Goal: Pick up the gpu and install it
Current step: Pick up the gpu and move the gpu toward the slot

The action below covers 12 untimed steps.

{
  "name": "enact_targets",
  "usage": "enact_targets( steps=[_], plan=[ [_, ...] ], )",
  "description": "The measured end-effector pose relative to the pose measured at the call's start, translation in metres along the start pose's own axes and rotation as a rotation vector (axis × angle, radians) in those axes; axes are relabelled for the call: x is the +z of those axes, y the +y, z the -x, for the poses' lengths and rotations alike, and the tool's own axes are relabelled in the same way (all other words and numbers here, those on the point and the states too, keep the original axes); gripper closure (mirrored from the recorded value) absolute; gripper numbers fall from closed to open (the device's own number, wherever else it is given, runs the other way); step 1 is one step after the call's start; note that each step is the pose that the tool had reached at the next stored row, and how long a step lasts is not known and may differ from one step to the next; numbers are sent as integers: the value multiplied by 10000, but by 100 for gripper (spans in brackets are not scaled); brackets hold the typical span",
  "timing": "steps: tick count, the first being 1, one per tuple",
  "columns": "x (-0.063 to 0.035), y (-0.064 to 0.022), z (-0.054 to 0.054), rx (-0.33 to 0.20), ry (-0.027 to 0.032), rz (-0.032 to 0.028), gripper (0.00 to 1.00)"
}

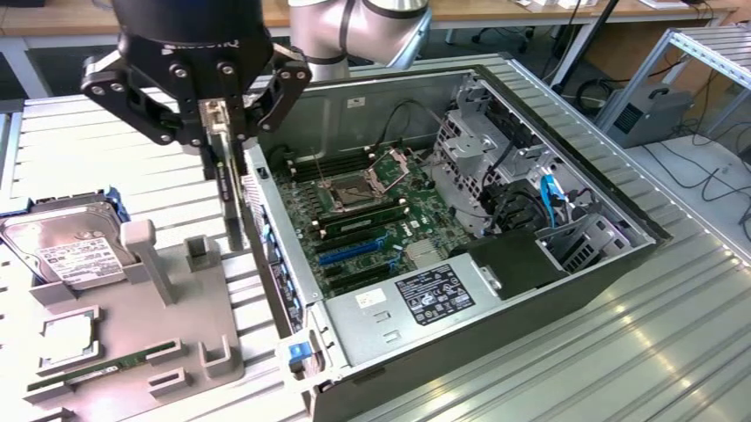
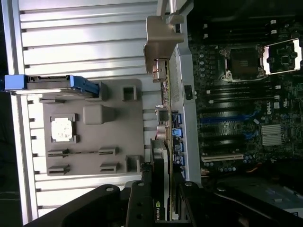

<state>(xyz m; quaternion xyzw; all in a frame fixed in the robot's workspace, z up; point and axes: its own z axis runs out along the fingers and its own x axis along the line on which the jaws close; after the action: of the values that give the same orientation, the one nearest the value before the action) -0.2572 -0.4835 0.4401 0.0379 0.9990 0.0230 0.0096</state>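
gripping gpu [image 1: 234, 207] upright, tool [image 1: 216, 123] hangs beside computer case [image 1: 505, 352]

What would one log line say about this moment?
hand: shut on gpu | gpu: upright, outside computer case, beside its wall | installed: no

You were in a robotics lab or electronics workshop. Your bench [image 1: 657, 343] was a ribbed aluminium plate. It carried an opened desktop computer case [image 1: 528, 343] with its motherboard [image 1: 364, 220] bare, and a grey fixture tray [image 1: 135, 321] of loose parts. An industrial robot arm [image 1: 352, 35] reached over it. Behind stood wooden desks [image 1: 505, 10], an aluminium-profile rack [image 1: 704, 40] and cables [image 1: 704, 176] trailing across the floor.
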Motion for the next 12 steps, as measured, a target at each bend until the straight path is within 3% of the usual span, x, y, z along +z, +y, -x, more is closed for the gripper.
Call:
enact_targets(
  steps=[5,12],
  plan=[
    [5,18,233,1,0,6,73],
    [16,58,766,0,2,9,73]
  ],
)
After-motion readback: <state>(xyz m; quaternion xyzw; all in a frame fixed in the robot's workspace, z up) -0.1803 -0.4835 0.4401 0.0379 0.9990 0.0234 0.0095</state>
